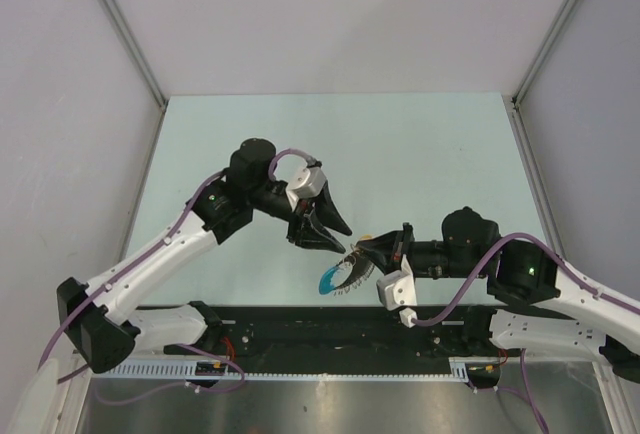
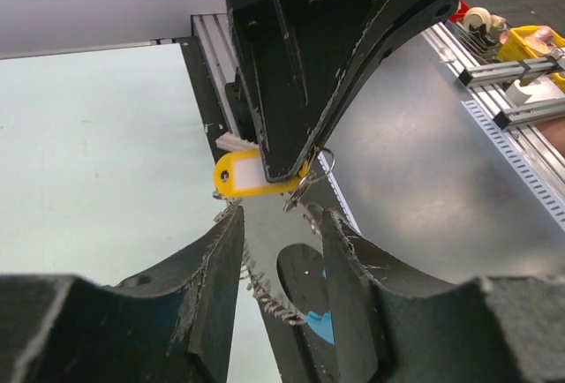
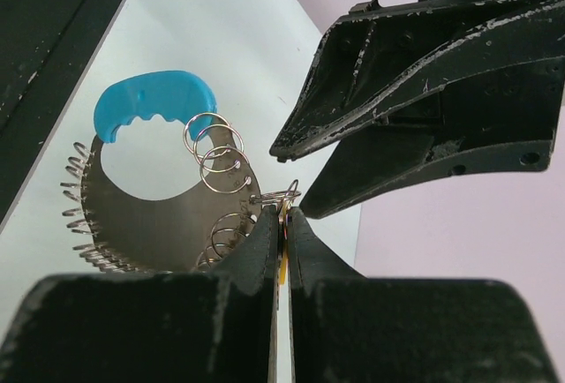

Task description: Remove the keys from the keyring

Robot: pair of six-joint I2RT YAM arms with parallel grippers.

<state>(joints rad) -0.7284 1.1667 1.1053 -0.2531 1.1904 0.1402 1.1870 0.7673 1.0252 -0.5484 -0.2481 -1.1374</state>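
My right gripper (image 1: 372, 250) (image 3: 282, 214) is shut on a yellow tag (image 2: 252, 174) (image 3: 282, 268), which shows as a thin yellow edge between its pads. The thin silvery keyring (image 3: 284, 195) (image 2: 305, 191) sits just beyond its tips. From it hangs a flat, curved silvery plate with small rings along its edge and a bright blue handle (image 3: 154, 101) (image 1: 325, 280). My left gripper (image 1: 340, 237) (image 2: 281, 217) is open, its tips facing the right gripper's just short of the tag and ring. The plate shows through the gap between its fingers (image 2: 221, 259).
A black base plate (image 1: 300, 319) and a slotted metal rail (image 1: 300, 372) run along the table's near edge under the curved plate. The pale green tabletop (image 1: 400, 144) stretches behind both arms, with grey walls on three sides.
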